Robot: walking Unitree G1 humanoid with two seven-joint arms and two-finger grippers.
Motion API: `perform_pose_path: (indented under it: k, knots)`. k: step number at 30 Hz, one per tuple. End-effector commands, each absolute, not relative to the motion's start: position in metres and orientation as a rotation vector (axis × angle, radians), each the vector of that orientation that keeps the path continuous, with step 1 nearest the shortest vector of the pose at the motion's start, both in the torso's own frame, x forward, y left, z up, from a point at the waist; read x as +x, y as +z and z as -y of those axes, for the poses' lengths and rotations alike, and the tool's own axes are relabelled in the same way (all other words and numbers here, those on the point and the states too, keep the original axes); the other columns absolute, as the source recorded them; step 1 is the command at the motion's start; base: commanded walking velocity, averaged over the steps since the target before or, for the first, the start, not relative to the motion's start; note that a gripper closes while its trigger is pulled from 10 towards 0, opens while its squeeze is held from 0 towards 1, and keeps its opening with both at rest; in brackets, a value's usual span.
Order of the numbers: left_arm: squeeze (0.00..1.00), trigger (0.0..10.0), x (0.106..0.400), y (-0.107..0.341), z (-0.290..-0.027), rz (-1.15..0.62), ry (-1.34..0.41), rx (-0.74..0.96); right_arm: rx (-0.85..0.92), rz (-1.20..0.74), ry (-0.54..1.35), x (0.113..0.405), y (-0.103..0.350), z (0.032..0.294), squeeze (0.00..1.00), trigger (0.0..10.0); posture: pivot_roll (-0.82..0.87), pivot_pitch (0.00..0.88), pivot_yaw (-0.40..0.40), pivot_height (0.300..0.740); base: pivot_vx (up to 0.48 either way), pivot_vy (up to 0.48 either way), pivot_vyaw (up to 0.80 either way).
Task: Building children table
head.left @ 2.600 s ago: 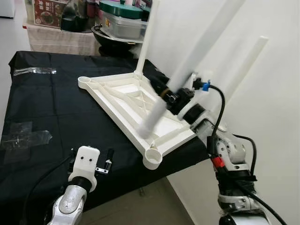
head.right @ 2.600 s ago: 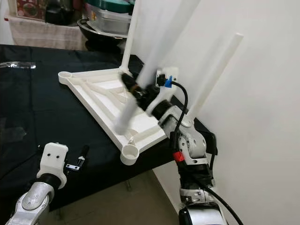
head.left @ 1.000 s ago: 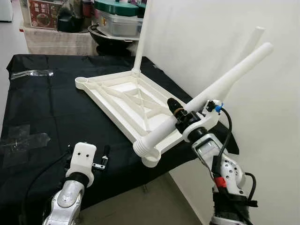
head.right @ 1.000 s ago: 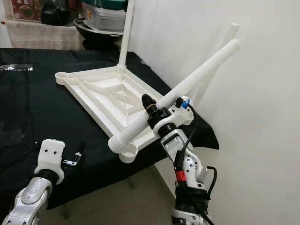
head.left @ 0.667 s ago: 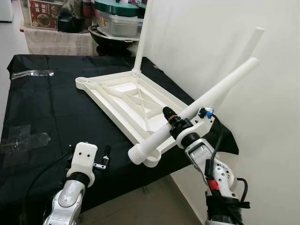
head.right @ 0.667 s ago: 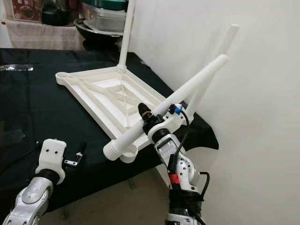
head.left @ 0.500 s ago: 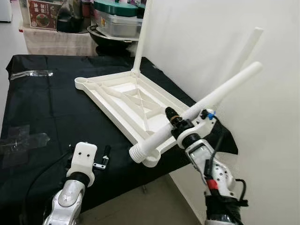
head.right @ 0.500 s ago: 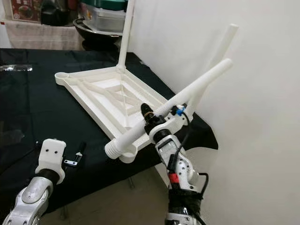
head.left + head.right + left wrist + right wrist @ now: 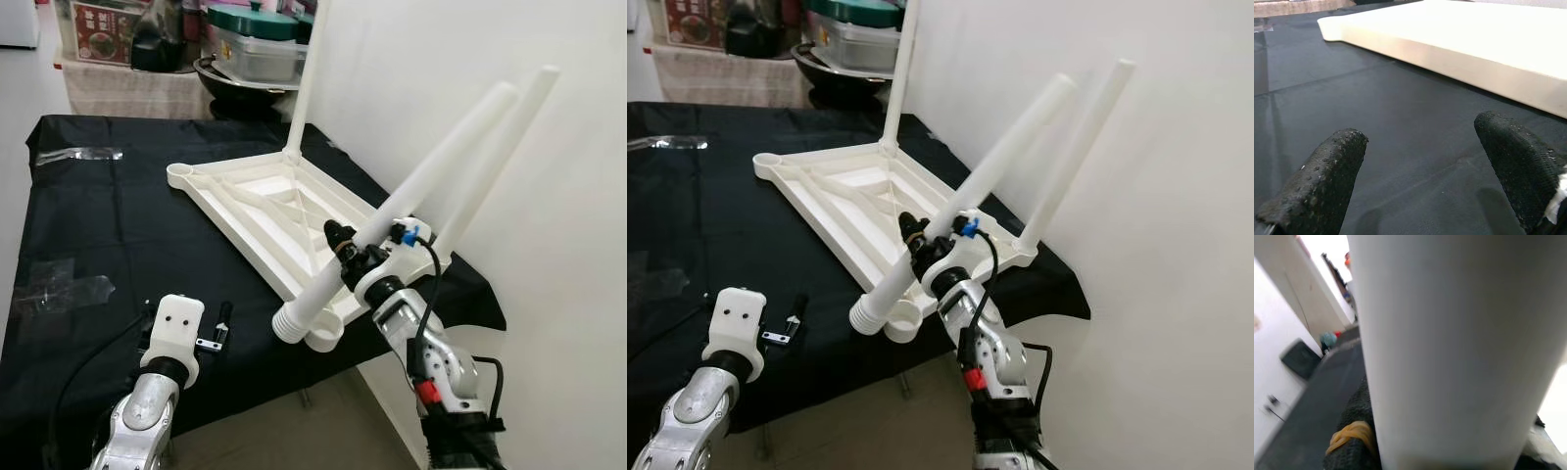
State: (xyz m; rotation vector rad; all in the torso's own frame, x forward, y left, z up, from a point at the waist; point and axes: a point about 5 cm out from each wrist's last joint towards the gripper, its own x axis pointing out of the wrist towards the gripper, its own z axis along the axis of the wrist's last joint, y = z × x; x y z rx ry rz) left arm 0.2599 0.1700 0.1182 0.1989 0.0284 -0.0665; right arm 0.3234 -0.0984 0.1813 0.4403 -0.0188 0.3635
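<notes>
Fitting third leg: right gripper (image 9: 345,257) clamps the table leg (image 9: 411,201), threaded end beside the empty corner socket (image 9: 326,336); left gripper (image 9: 1420,171) spread wide, idle; next, upright and seat.

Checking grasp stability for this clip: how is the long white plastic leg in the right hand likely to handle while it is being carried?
The long white plastic table leg looks stiff, showing no bend. It is probably light, since the right hand holds it tilted from near its ribbed end. Its smooth round surface may slip or twist in the grip, and it would likely roll if laid on the black cloth.
</notes>
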Motion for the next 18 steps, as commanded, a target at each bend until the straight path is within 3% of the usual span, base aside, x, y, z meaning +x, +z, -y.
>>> perform_pose_path:
  k: [1, 3, 8, 13, 18]
  knots:
    - [0.0, 10.0, 0.259, 0.114, -0.167, -0.051, -0.083, 0.205, 0.281, -0.092, 0.264, 0.32, 0.149, 0.118, 0.0, 0.0, 0.14, 0.0, -0.204, 0.74, 0.0, 0.0, 0.0]
    - [0.0, 10.0, 0.259, 0.114, -0.166, -0.052, -0.082, 0.205, 0.177, -0.074, 0.244, 0.321, 0.145, 0.13, 0.0, 0.0, 0.14, 0.0, -0.205, 0.74, 0.0, 0.0, 0.0]
    - [0.0, 10.0, 0.259, 0.114, -0.166, -0.051, -0.08, 0.204, 0.106, -0.062, 0.224, 0.322, 0.144, 0.141, 0.0, 0.0, 0.14, 0.0, -0.204, 0.74, 0.0, 0.0, 0.0]
    - [0.0, 10.0, 0.259, 0.114, -0.167, -0.051, -0.079, 0.203, -0.136, 0.008, 0.092, 0.324, 0.148, 0.188, 0.0, 0.0, 0.14, 0.0, -0.201, 0.74, 0.0, 0.0, 0.0]
    - [0.0, 10.0, 0.259, 0.114, -0.167, -0.052, -0.078, 0.204, -0.181, 0.028, 0.075, 0.325, 0.151, 0.195, 0.0, 0.0, 0.14, 0.0, -0.201, 0.74, 0.0, 0.0, 0.0]
